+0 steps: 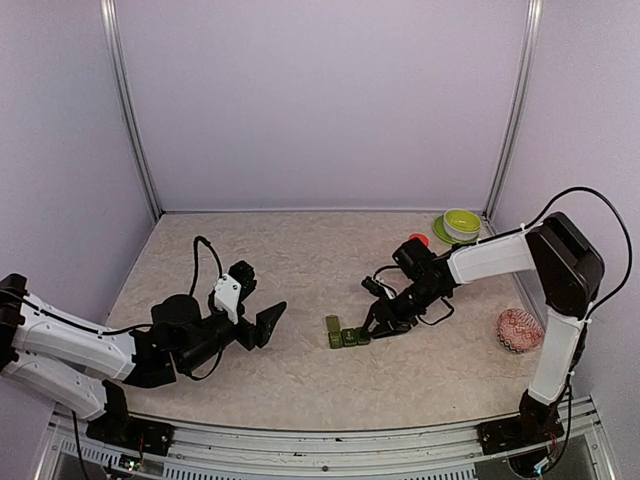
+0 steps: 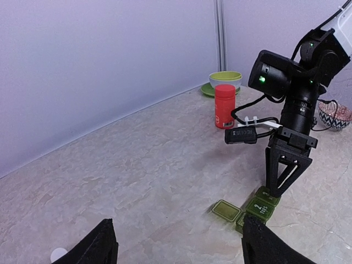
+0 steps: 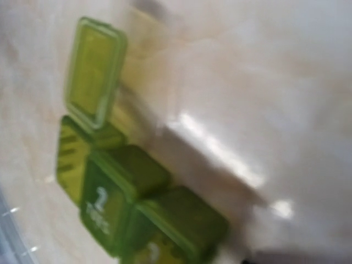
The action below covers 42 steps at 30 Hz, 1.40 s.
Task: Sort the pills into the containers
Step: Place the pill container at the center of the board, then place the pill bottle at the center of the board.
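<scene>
The containers (image 1: 348,337) lie mid-counter (image 1: 300,260), a strip of three boxes. The lid (image 2: 226,210) of the end box nearest the left arm stands flipped open; the other two look shut. The right jaws stand over the opposite end box, tips narrow and close to its top. Whether they pinch its lid I cannot tell. The left jaws hang wide and hold nothing, well apart from the strip.

The step in hand looks like lid-opening. Catch only the lid's front lip and lift along the hinge arc, not sideways, since the light strip may slide or tip. Bracing it with the left arm would help.
</scene>
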### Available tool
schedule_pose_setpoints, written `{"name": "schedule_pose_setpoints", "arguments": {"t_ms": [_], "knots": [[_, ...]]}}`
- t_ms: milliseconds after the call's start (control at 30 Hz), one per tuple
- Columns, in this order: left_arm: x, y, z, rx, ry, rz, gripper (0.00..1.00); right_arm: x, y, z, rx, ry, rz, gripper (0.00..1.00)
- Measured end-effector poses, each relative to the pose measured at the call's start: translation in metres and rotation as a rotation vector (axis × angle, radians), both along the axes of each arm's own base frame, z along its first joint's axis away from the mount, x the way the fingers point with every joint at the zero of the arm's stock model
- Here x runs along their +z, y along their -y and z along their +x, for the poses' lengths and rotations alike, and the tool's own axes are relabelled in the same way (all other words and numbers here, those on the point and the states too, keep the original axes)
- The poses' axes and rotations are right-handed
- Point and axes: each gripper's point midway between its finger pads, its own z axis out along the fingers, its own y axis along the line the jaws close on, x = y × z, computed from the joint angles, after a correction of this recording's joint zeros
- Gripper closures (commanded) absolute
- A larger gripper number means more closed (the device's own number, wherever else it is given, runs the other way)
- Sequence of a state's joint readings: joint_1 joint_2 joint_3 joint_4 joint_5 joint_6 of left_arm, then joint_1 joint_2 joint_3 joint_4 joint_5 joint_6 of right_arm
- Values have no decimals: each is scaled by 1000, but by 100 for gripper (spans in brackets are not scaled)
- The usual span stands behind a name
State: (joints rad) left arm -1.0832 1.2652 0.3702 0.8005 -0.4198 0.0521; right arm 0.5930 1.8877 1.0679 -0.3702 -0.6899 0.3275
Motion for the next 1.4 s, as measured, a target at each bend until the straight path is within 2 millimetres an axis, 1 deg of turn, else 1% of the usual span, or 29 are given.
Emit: {"name": "schedule_pose_setpoints", "arguments": {"t_ms": [67, 167, 267, 400, 467, 500, 567, 633, 667, 700, 733, 867, 1033, 1167, 1300, 1400], "knots": [[-2, 1, 0, -2, -2, 4, 24, 1, 4, 2, -5, 26, -26, 49], [-6, 2, 0, -8, -9, 16, 21, 1, 10, 2, -12, 52, -49, 49], [-10, 4, -1, -18, -15, 24, 18, -1, 16, -5, -17, 52, -58, 49], [-20, 7, 0, -28, -30, 48, 9, -2, 21, -16, -15, 50, -47, 49], [-23, 11, 0, -39, -38, 53, 6, -1, 24, -18, -14, 58, -46, 47], [-24, 12, 1, -41, -42, 54, 2, 0, 26, -19, -13, 68, -50, 45], [-27, 13, 1, -45, -52, 58, 1, 7, 30, -17, -17, 112, -63, 41], [-28, 16, 1, -57, -60, 56, 1, 18, 33, -9, -25, 188, -74, 35], [-28, 16, 1, -58, -61, 54, 1, 24, 35, -5, -33, 220, -79, 28], [-28, 17, 1, -61, -63, 52, 1, 30, 37, 0, -38, 265, -85, 5], [-28, 17, 1, -62, -64, 51, 1, 37, 39, 4, -45, 308, -90, 1], [-28, 17, 1, -60, -66, 49, 1, 60, 49, 20, -77, 477, -105, 0], [-28, 17, 1, -60, -67, 48, 1, 86, 69, 35, -162, 662, -129, 0], [-30, 17, 2, -57, -75, 46, 1, 106, 92, 48, -279, 784, -155, 0], [-33, 21, 7, -51, -98, 52, 1, 125, 118, 70, -414, 863, -161, 1], [-31, 26, 9, -60, -112, 44, 1, 128, 134, 89, -488, 871, -172, 1]]}}
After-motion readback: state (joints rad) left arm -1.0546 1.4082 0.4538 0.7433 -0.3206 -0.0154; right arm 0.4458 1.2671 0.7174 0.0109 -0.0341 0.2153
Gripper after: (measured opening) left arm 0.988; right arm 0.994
